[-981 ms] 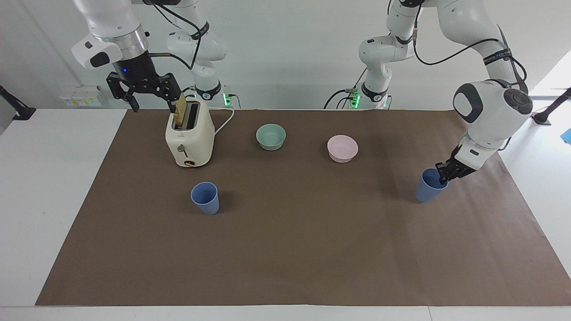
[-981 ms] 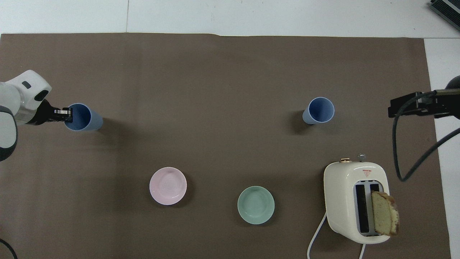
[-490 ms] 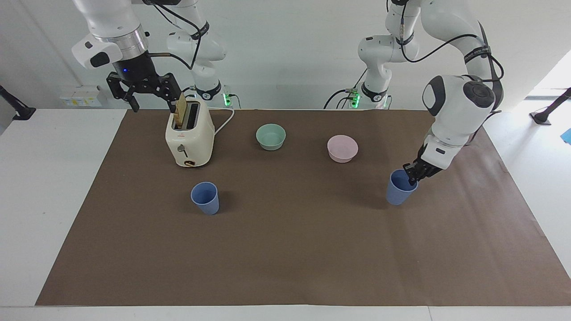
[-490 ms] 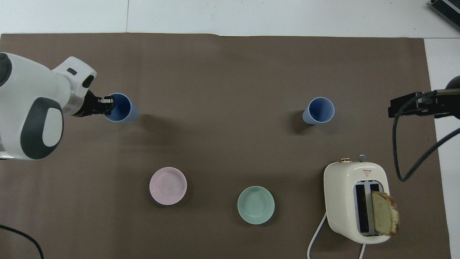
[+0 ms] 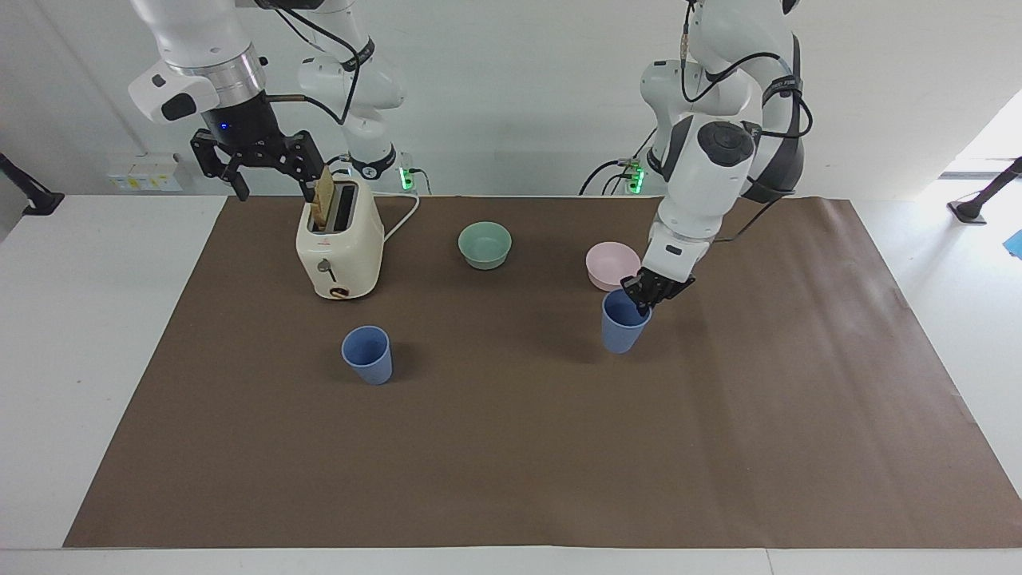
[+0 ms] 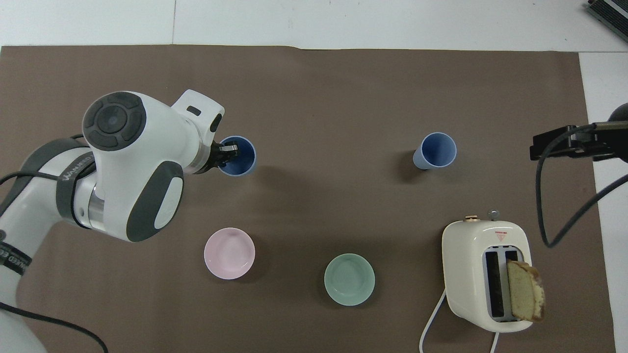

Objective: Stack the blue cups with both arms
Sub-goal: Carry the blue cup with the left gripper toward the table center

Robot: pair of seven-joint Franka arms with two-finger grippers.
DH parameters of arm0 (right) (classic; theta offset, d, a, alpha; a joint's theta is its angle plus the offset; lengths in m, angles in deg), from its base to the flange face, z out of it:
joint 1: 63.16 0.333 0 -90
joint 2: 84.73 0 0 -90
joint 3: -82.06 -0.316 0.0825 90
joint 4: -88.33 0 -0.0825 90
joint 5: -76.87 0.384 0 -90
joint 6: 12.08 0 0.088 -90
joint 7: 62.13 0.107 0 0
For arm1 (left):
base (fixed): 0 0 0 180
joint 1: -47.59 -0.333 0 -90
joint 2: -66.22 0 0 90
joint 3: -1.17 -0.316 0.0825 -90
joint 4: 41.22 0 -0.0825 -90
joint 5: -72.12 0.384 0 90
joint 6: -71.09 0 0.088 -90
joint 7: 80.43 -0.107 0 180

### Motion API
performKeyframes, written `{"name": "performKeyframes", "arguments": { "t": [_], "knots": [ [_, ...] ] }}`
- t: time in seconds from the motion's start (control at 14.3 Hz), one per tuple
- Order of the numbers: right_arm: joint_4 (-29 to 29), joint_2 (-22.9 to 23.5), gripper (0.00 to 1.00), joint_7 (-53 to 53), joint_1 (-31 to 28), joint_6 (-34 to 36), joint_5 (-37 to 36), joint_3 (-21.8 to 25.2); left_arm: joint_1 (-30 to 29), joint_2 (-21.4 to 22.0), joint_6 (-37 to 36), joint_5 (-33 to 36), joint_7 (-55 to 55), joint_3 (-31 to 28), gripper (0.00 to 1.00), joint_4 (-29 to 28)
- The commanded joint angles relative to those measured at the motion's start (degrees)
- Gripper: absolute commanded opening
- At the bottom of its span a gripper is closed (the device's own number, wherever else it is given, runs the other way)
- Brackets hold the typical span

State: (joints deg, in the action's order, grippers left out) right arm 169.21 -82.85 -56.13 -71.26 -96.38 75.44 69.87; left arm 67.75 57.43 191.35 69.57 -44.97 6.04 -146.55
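My left gripper (image 5: 645,297) is shut on the rim of one blue cup (image 5: 621,327), one finger inside it, and holds it upright a little above the brown mat, beside the pink bowl. In the overhead view this cup (image 6: 240,157) shows at my left gripper (image 6: 226,151). The other blue cup (image 5: 368,355) stands upright on the mat toward the right arm's end, farther from the robots than the toaster; it also shows in the overhead view (image 6: 435,150). My right gripper (image 5: 275,192) waits open and empty, raised beside the toaster's top.
A cream toaster (image 5: 339,247) with a bread slice (image 5: 322,204) in one slot stands near the right arm's base. A green bowl (image 5: 485,244) and a pink bowl (image 5: 611,263) sit nearer to the robots than the cups. The brown mat (image 5: 511,463) covers the table.
My left arm has carried its blue cup from the left arm's end of the mat toward the middle, closer to the other cup. The right arm has not moved.
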Motion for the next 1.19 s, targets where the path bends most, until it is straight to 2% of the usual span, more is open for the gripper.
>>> {"name": "performKeyframes", "arguments": {
  "t": [0.0, 0.28, 0.49, 0.77, 0.84, 0.91, 0.98, 1.05, 1.12],
  "knots": [
    [1.2, -1.2, 1.00, -1.5, -1.1, 0.1, 1.3, -0.3, 4.6, -1.5, 2.9, 0.3, 3.6, -1.2, 0.00, 0.5],
    [1.2, -1.2, 1.00, -1.5, -1.1, 0.2, 1.3, -0.3, 9.1, -6.3, 7.0, 1.6, 7.8, -1.2, 0.00, 1.7],
    [1.2, -1.2, 1.00, -1.5, -1.1, 0.2, 1.3, -0.3, 10.0, -10.4, 8.0, 2.7, 8.8, -1.2, 0.00, 5.0],
    [1.2, -1.2, 1.00, -1.5, -1.1, 0.2, 1.3, -0.3, 11.5, -12.9, 10.2, 4.6, 10.4, -1.2, 0.00, 5.1],
    [1.2, -1.2, 1.00, -1.5, -1.1, 0.2, 1.3, -0.3, 11.4, -13.0, 10.1, 4.6, 10.4, -1.2, 0.07, 5.2],
    [1.2, -1.2, 1.00, -1.5, -1.1, 0.1, 1.3, -0.3, 11.3, -13.0, 9.8, 4.6, 10.3, -1.2, 0.44, 5.6],
    [1.2, -1.2, 1.00, -1.5, -1.1, 0.2, 1.3, -0.3, 10.7, -13.0, 9.5, 4.6, 10.1, -1.2, 0.95, 6.1],
    [1.2, -1.2, 1.00, -1.5, -1.1, 0.1, 1.3, -0.3, 10.4, -12.7, 8.9, 4.6, 9.9, -1.4, 1.00, 6.5],
    [1.2, -1.2, 1.00, -1.5, -1.1, 0.2, 1.3, -0.3, 10.2, -12.0, 7.9, 4.7, 9.9, -1.6, 1.00, 6.7]
  ]
}}
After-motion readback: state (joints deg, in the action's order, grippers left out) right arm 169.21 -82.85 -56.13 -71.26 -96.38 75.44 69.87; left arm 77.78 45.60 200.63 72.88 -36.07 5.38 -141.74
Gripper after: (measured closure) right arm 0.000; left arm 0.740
